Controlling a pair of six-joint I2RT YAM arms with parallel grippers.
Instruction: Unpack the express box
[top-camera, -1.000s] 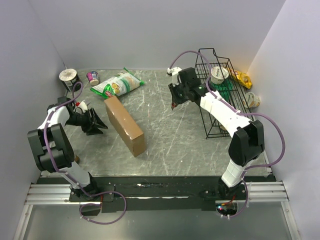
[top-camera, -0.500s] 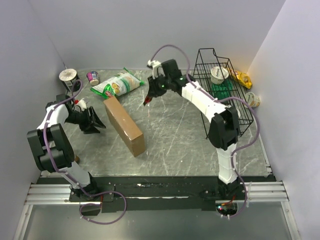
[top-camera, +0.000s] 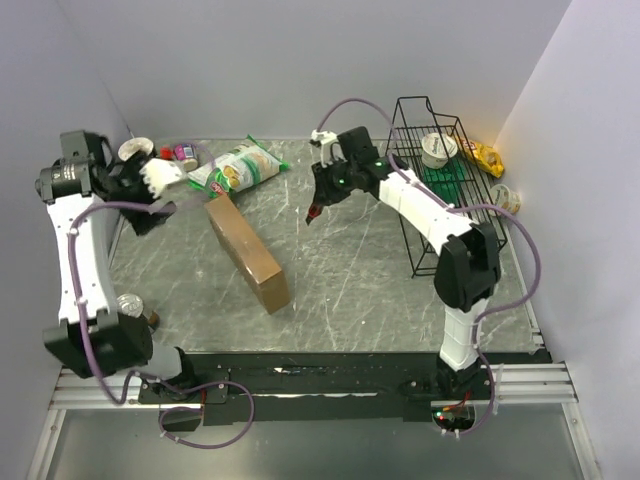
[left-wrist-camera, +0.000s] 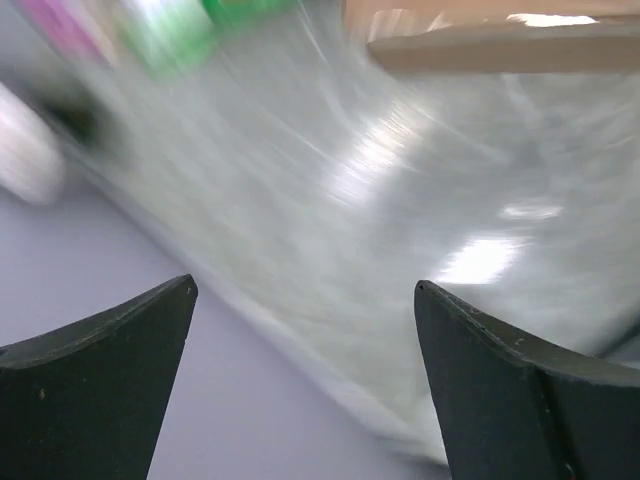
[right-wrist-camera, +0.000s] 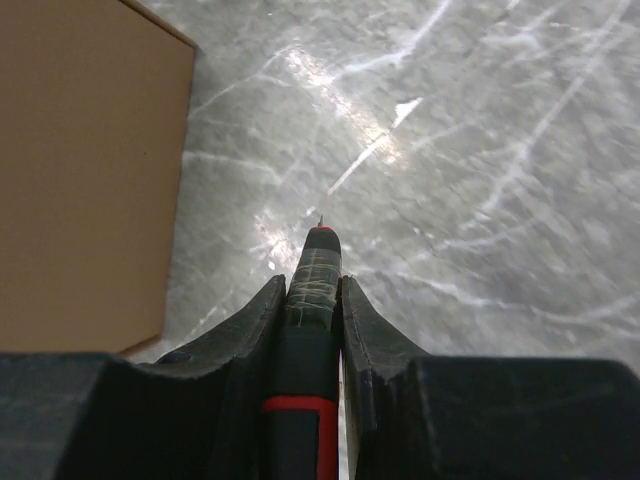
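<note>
Plainly, the left end effector (left-wrist-camera: 305, 290) stands wide, its two dark fingers (left-wrist-camera: 95, 390) far apart with nothing between them but blurred bench (left-wrist-camera: 400, 200). The express box (top-camera: 248, 250) lies just to its right and a little nearer the arm bases, apart from it, set diagonally on the bench. Its faces are plain brown and carry no print that can be read. In the left wrist view only an edge of the box shows, ahead and to the right of the fingers.

The right end effector (right-wrist-camera: 312, 290) is narrow, clamped on a dark pen-like tool (right-wrist-camera: 318, 255) with a red band, a taped shaft and a red tip. The tip points down at bare bench, and the box edge sits just to its left without touching.

Beyond the left end effector lies a green-and-white snack bag (top-camera: 235, 167), whose lettering is too small to make out. To the right of the right end effector stands a black wire rack (top-camera: 420, 240) holding a lidded cup (top-camera: 437, 148), and the print on its lid is unreadable.
</note>
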